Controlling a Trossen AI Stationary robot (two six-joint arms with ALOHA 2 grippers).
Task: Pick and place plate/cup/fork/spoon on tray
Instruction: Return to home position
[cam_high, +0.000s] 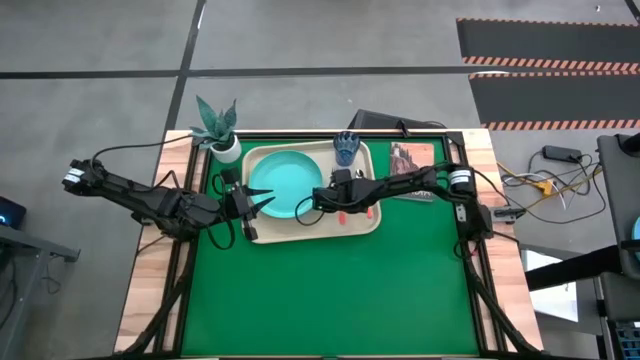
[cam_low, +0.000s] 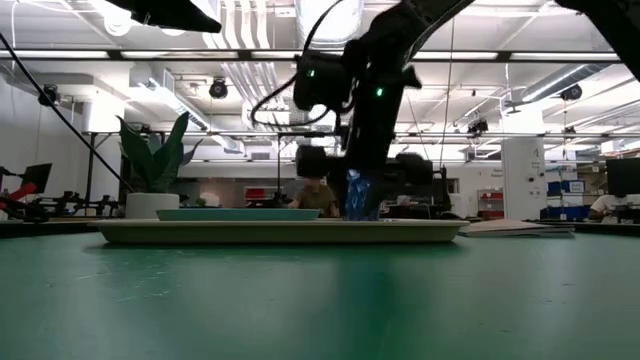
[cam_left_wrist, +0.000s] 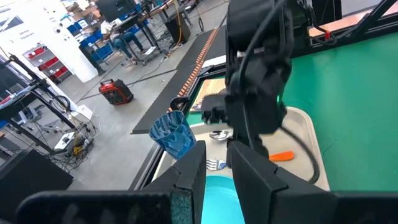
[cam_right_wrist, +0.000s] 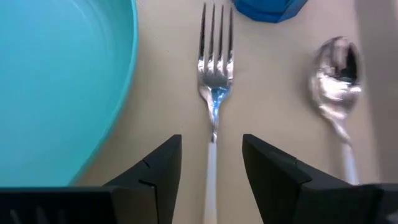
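One tray (cam_high: 372, 226), cream, on green mat (cam_high: 340, 290). On tray: one turquoise plate (cam_high: 280, 188), one blue cup (cam_high: 346, 148), one fork (cam_right_wrist: 214, 87), one spoon (cam_right_wrist: 336, 84). Plate at tray's left part; cup at far edge; fork flat between plate and spoon, tines toward cup.

Two arms. Right gripper (cam_right_wrist: 211, 162) over tray, fingers apart, straddling fork handle, not closed on it. Left gripper (cam_high: 262, 203) at plate's left edge, fingers apart, holding nothing.

One potted plant (cam_high: 218, 128) beside tray's far left corner.
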